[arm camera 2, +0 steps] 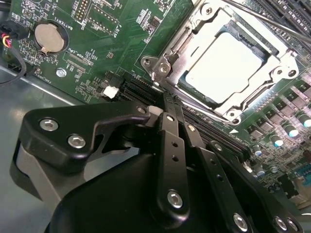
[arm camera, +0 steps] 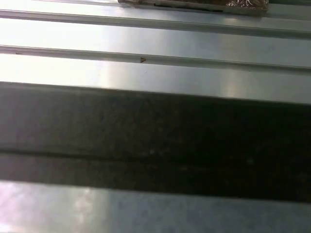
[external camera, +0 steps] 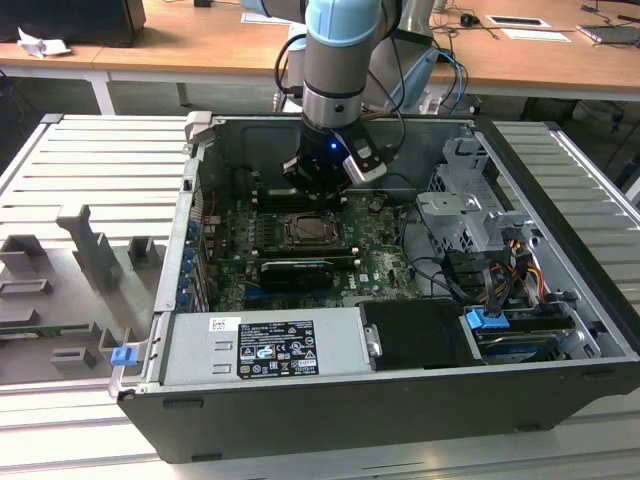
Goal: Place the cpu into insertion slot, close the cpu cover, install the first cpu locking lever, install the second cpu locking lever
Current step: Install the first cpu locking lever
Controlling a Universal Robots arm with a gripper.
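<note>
As I read it from my desk:
Case [external camera: 300,345]: lay open on its side, with the board [external camera: 225,265] flat in its floor.
Gripper [external camera: 322,180]: hung low over the slot [external camera: 310,232]. In the second wrist view the gripper [arm camera 2: 164,103] looked narrow, its tips nearly together with nothing between them, just beside the cover's corner.
Cover [arm camera 2: 189,34]: appeared to be down over the slot. I judged it thin, stiff sheet metal on a hinge, best pressed on its frame and never through its window.
Cpu [arm camera 2: 223,65]: sat in the slot, its pale top showing through the window. I judged it light, rigid, slick and fragile underneath, to be held only by its edges.
Lever [arm camera 2: 257,17]: was a thin wire rod along the cover. I could not tell whether it was latched. It was probably springy, best hooked at its end.
</note>
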